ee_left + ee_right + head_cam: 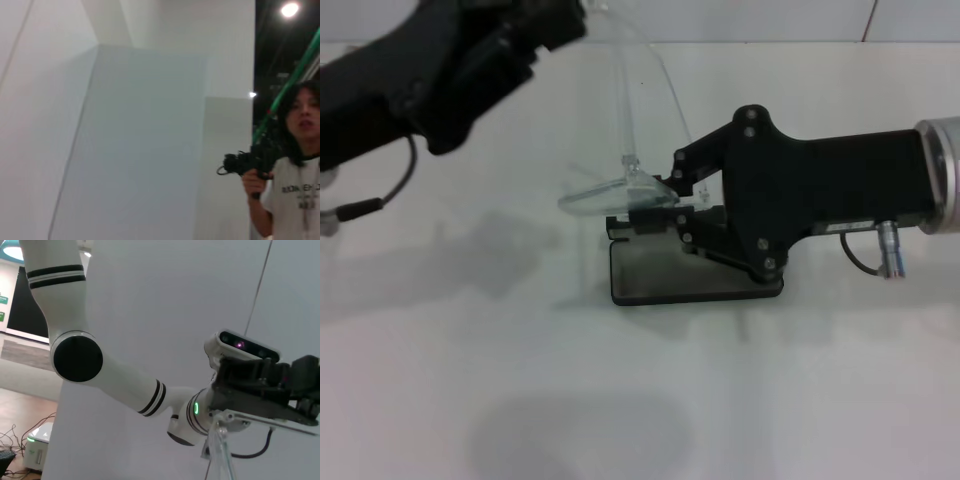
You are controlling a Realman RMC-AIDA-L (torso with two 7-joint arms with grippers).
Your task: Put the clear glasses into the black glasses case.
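- The transparent, colourless plastic wraparound glasses (620, 190) are hanging in the air over the middle of the white desk (840, 400), not yet in the case.
- The flat black rectangular glasses case (690, 275) is lying just beneath them, its lid apparently down.
- The right gripper (665, 205) is reaching over the case, seemingly pinching the lower folded end.
- The left gripper (545, 25) is holding up the upper arm near the desk's far edge; its grip I cannot tell.
- Judging so, opening and inserting remain.
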